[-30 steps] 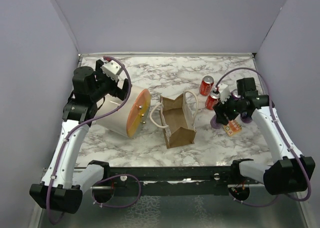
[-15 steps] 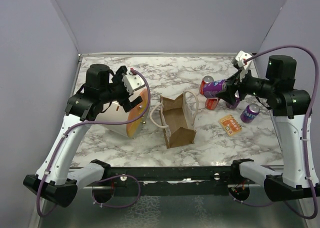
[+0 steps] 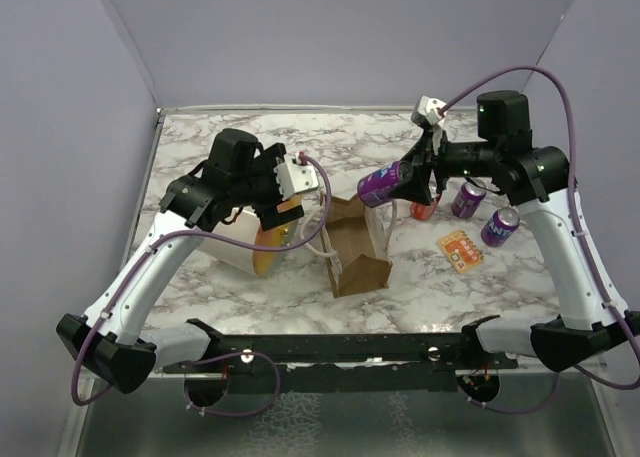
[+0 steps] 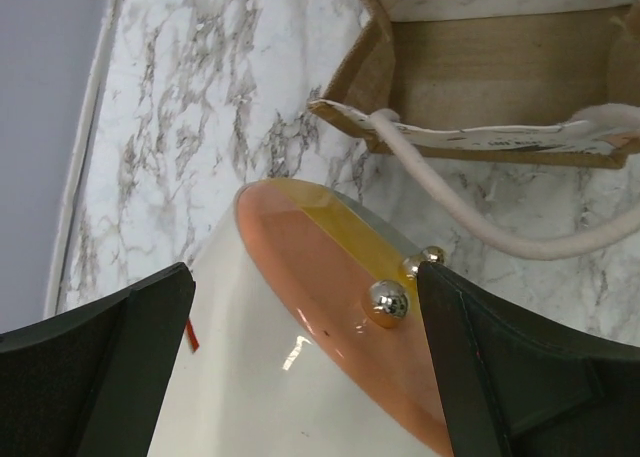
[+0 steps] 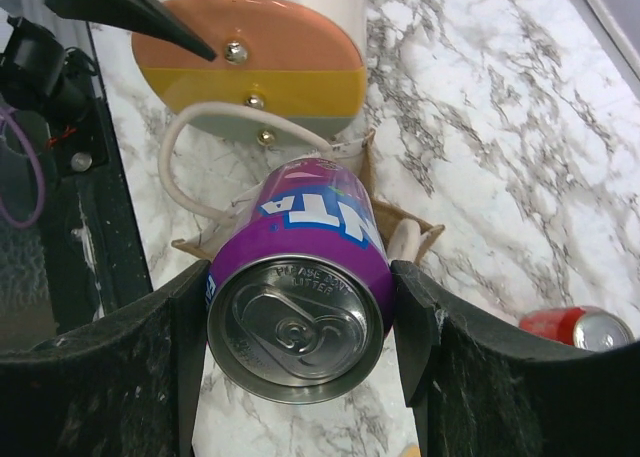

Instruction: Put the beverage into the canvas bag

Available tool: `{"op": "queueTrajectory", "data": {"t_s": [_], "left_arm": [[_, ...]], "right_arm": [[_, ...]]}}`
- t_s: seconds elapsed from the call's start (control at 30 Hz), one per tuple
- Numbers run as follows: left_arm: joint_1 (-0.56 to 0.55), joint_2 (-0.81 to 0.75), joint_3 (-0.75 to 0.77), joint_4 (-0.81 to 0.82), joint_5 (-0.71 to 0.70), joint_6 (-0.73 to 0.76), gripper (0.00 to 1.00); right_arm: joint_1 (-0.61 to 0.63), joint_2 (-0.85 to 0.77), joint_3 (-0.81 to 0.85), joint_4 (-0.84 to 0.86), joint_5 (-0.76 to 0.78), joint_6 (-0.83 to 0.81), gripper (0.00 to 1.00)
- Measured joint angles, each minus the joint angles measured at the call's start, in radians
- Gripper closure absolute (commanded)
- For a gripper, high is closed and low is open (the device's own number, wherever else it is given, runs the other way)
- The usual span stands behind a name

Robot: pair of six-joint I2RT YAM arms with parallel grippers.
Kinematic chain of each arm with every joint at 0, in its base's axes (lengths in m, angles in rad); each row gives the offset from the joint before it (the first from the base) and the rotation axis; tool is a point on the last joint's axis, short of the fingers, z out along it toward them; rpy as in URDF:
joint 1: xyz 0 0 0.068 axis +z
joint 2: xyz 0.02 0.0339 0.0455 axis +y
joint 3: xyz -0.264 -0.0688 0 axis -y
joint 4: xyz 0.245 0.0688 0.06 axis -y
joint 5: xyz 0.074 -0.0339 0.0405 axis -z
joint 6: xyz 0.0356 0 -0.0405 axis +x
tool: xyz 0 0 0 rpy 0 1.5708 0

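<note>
The tan canvas bag [image 3: 358, 242] stands open mid-table with cream rope handles; it also shows in the left wrist view [image 4: 500, 87] and the right wrist view [image 5: 400, 227]. My right gripper [image 3: 408, 180] is shut on a purple soda can [image 3: 380, 184], held on its side in the air above the bag's far right edge; the can's top faces the right wrist camera [image 5: 297, 317]. My left gripper [image 3: 290, 199] is open, its fingers either side of the orange end of a cream cylinder [image 4: 320, 267], just left of the bag.
The large cream cylinder [image 3: 245, 239] lies on its side left of the bag. A red can [image 3: 424, 210], two purple cans [image 3: 467, 198] [image 3: 499, 226] and an orange card [image 3: 461, 250] sit right of the bag. Grey walls enclose the table.
My right gripper has lifted the purple can from the cans at the right and carried it left to above the bag. My left gripper has moved right, toward the bag's left side.
</note>
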Motion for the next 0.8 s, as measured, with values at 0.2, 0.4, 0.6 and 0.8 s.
{"op": "queueTrajectory", "data": {"t_s": [0.2,0.4,0.6,0.8], "left_arm": [[-0.003,0.028,-0.005,0.066,-0.133,-0.003,0.04],[-0.012,0.026,-0.066,0.113,-0.238,0.007,0.05],[-0.014,-0.011,-0.116,0.147,-0.292,0.022,0.05],[0.031,-0.043,-0.159,0.164,-0.349,0.056,0.05]], "right_arm": [[0.142,0.069,0.000,0.034,0.040,-0.011,0.99],[0.271,0.137,-0.019,0.052,0.096,-0.059,0.99],[0.332,0.168,-0.063,0.069,0.164,-0.093,0.99],[0.336,0.193,-0.107,0.104,0.238,-0.091,0.99]]}}
